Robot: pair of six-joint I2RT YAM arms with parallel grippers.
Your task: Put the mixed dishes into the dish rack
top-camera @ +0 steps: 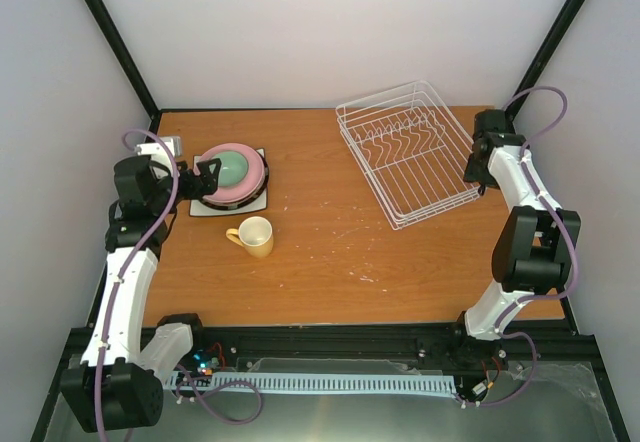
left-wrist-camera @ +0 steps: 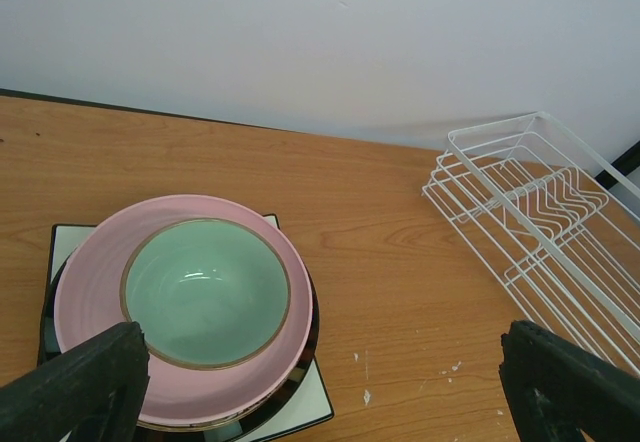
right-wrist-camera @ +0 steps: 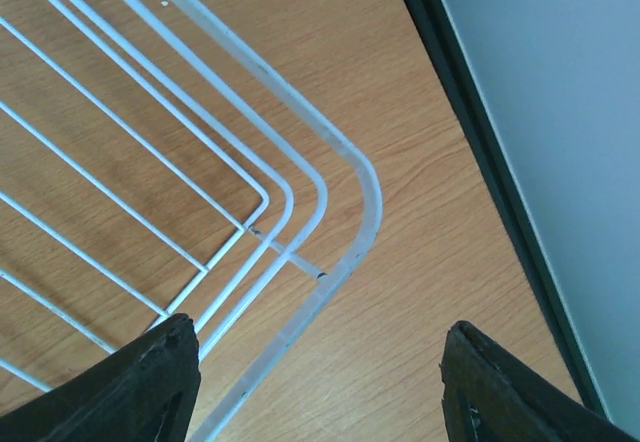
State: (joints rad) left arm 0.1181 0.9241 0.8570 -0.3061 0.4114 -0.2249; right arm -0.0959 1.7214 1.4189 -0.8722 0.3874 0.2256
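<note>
On the left of the table stands a stack. A mint-green bowl (left-wrist-camera: 205,292) sits in a pink plate (left-wrist-camera: 95,267), on a dark-rimmed plate (left-wrist-camera: 303,347), on a white square plate (left-wrist-camera: 312,402). My left gripper (top-camera: 207,178) (left-wrist-camera: 322,372) hovers at the stack's left side, open, with nothing between its fingers. A yellow mug (top-camera: 255,236) stands upright in front of the stack. The white wire dish rack (top-camera: 412,152) (left-wrist-camera: 545,212) lies at the back right with nothing in it. My right gripper (top-camera: 478,169) (right-wrist-camera: 320,372) is open over the rack's right corner rim (right-wrist-camera: 362,182), and the rim runs between the jaws.
The black frame post (right-wrist-camera: 480,162) and the white wall stand close to the right of the rack corner. White scuff marks (left-wrist-camera: 365,397) dot the wood between the stack and the rack. The arm bases sit at the near edge.
</note>
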